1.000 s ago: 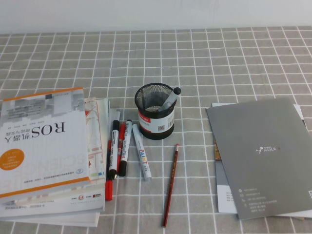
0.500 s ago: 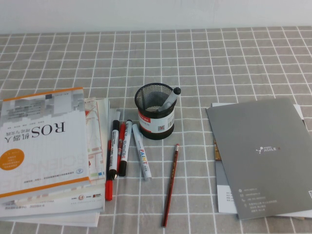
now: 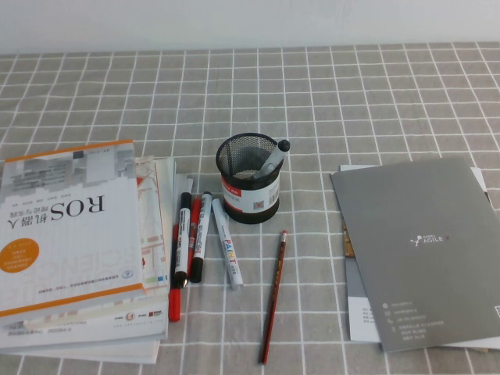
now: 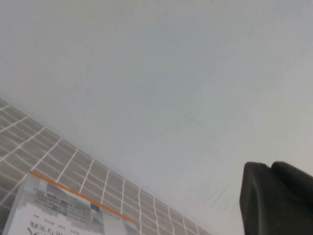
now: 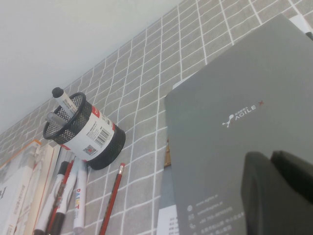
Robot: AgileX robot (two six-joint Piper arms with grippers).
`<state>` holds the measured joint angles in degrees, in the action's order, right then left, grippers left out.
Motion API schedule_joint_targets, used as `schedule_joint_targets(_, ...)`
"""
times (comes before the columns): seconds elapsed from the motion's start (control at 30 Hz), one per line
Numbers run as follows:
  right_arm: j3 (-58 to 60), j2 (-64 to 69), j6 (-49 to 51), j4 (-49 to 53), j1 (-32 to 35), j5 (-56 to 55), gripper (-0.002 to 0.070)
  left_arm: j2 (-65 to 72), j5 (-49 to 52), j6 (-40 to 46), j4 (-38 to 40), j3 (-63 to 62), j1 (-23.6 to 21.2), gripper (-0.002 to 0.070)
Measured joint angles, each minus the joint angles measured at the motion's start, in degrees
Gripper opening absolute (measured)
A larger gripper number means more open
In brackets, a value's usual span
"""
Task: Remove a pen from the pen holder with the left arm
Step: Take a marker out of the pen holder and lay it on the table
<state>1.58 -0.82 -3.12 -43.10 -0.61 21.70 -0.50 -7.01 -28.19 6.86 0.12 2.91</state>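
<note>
No change is registered over the last second: every object on the counter lies as it did, and neither arm is seen in the high view. The approach is therefore judged not yet begun.

The pen holder stands upright near the counter's middle. Two pens lean in it, one with its cap resting over the rim on the robot's right. Several markers and a pencil lie outside the holder, between a stack of books and a grey booklet.

The left gripper is held off the counter on the books' side, its wrist camera tipped up toward the wall. Its fingers are fully closed and nothing is held; they must be opened before the pen is gripped. The right gripper is parked above the grey booklet.
</note>
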Motion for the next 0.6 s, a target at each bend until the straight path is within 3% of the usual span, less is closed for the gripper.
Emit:
schedule_joint_targets(0.47, 0.00, 0.00, 0.00, 0.00, 0.00, 0.00, -0.0013, 22.72, 3.71, -1.34, -10.70, -14.76, 0.22, -0.0002)
schedule_joint_targets(0.6, 0.00, 0.00, 0.00, 0.00, 0.00, 0.00, -0.0013, 33.11, 0.13, -1.56, -17.43, -19.83, 4.84, -0.0002)
